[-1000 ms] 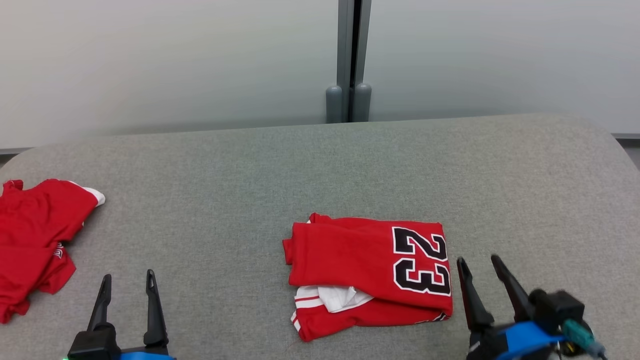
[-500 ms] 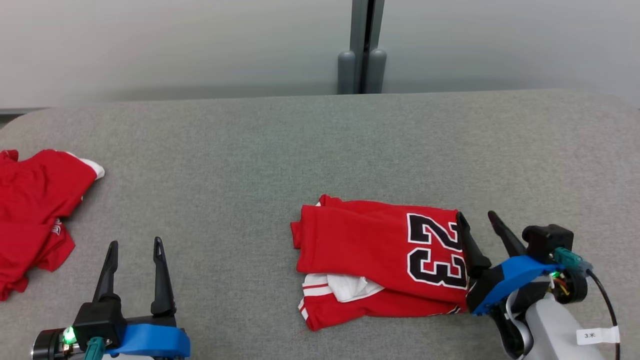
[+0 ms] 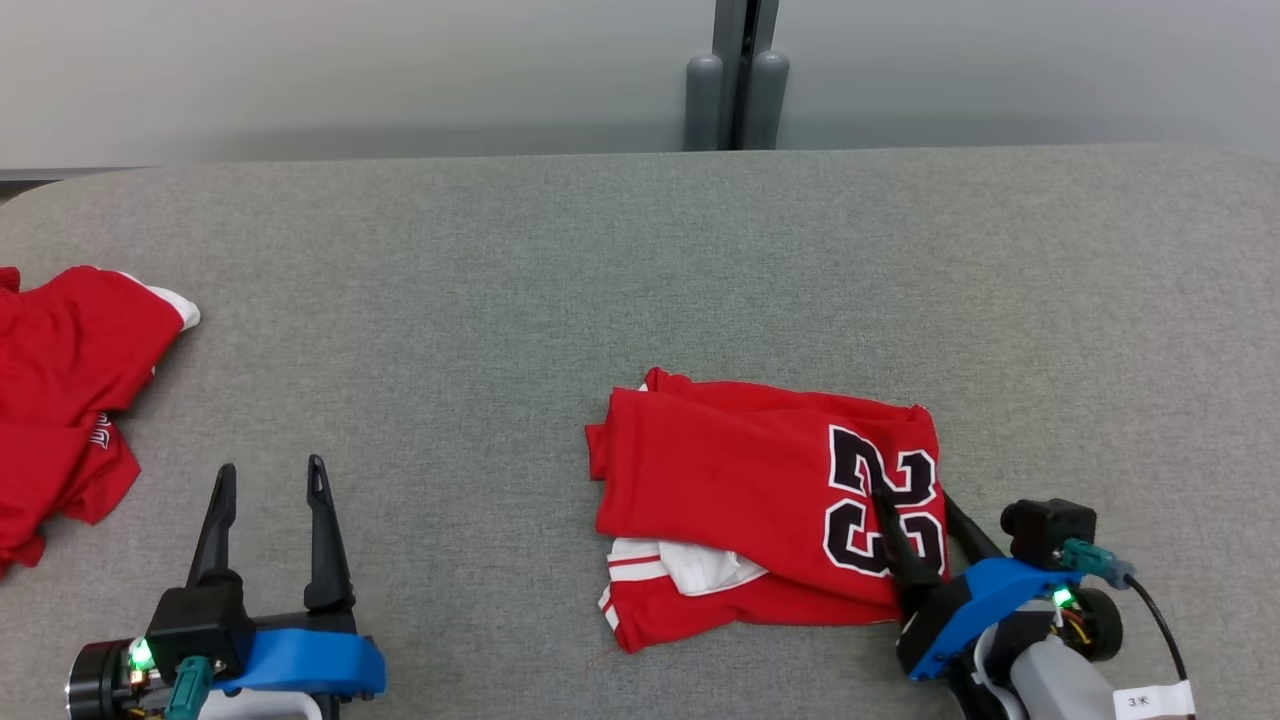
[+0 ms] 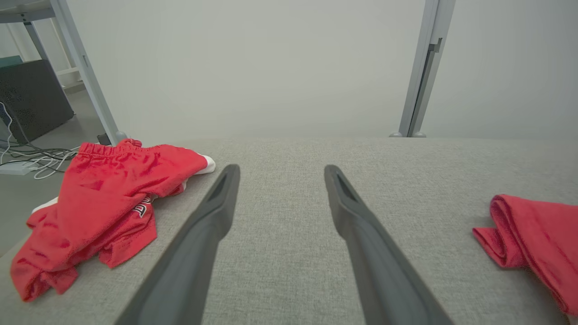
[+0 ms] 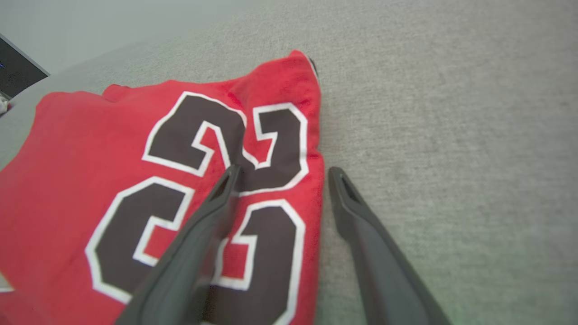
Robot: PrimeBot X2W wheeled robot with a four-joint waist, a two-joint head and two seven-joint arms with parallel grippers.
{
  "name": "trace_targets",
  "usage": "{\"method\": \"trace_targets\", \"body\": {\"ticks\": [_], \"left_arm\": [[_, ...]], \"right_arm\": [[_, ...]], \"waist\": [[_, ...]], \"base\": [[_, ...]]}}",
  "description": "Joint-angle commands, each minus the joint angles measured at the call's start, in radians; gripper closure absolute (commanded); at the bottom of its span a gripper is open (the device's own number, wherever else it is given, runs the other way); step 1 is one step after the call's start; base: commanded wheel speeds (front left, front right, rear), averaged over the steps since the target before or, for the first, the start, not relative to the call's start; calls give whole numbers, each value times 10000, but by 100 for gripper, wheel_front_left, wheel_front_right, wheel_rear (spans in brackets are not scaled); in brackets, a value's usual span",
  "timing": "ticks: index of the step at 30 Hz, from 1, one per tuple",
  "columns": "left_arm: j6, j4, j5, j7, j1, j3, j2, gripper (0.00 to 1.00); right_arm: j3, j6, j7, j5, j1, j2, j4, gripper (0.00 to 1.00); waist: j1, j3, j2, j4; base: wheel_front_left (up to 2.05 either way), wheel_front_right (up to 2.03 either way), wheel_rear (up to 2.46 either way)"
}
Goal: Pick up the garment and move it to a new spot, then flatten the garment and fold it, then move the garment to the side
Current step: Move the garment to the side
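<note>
The garment (image 3: pixel 740 500) is a red jersey with a black "23", folded into a rectangle on the grey table (image 3: pixel 500 300), right of centre. My right gripper (image 3: pixel 913 500) is open and straddles its right edge. One finger lies on the "23" (image 5: pixel 212 149) and the other rests on bare table just beside the hem, as the right wrist view shows around the gripper (image 5: pixel 284 170). My left gripper (image 3: pixel 272 467) is open and holds nothing, low over bare table at the lower left. The left wrist view shows this gripper (image 4: pixel 281 168) with the garment's rolled left end (image 4: pixel 533 230) at its right.
A second red garment (image 3: pixel 60 370) lies crumpled at the table's left edge, also seen as a red heap (image 4: pixel 104 198) in the left wrist view. A grey post (image 3: pixel 735 75) stands behind the table against the pale wall. Bare table stretches behind and to the right of the jersey.
The head camera has tilted, shifting the whole picture. My right gripper has moved left from beside the garment onto its right edge, one finger now over the "23". The left gripper keeps its place.
</note>
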Motion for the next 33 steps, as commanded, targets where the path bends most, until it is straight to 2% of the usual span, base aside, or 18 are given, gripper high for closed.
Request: {"method": "trace_targets", "body": {"ticks": [1, 4, 5, 6, 7, 14, 19, 21, 22, 27, 33], "left_arm": [[-21, 21, -4, -28, -218, -51, -3, 0], [-34, 38, -41, -26, -270, -59, -9, 0], [-41, 41, -47, -28, -293, -62, -15, 0], [-48, 42, -63, -26, -314, -65, -19, 0], [-49, 40, -82, -28, -326, -62, -23, 0], [-29, -118, -143, -26, -330, -22, -45, 0], [-68, -618, -157, -26, -687, -85, -60, 0], [-73, -976, -128, -28, -1114, -203, -68, 0], [-73, -976, -128, -28, -1114, -203, -68, 0], [-47, -1588, 63, -28, -1812, -298, -47, 0], [-85, -2376, 506, -26, -2550, -378, 403, 0]], "right_arm": [[314, 3, 17, 289, -42, 185, 153, 0], [836, 12, -64, 843, -28, 291, -13, 0], [996, 12, -99, 960, -53, 291, -46, 22], [1115, 12, -142, 1054, -124, 295, -94, 67], [1187, 12, -195, 1122, -201, 261, -132, 100], [1361, 1, -410, 841, -932, -366, -296, 100], [1568, 1, -430, 580, -1966, -1163, -378, 100], [1728, 1, -418, 437, -2789, -1820, -316, 100], [1728, 1, -418, 437, -2789, -1820, -316, 100], [2006, 0, -224, 567, -4379, -2969, -211, 100], [2234, 1, -193, 971, -6221, -4201, 132, 100]], "waist": [[0, 32, -2, 3], [0, 57, -2, 10], [0, 64, -2, 11], [0, 73, -2, 12], [0, 77, -2, 11], [0, 187, -2, -13], [0, 732, -2, -59], [0, 1344, -2, -153], [0, 1344, -2, -153], [0, 2588, -2, -663], [0, 3975, -2, -1635]], "base": [[0, 0, 0], [0, 0, 0], [0, 0, 0], [0, 0, 0], [0, 0, 0], [0, 0, 0], [0, 0, 0], [0, 0, 0], [0, 0, 0], [0, 0, 0], [0, 0, 0]]}}
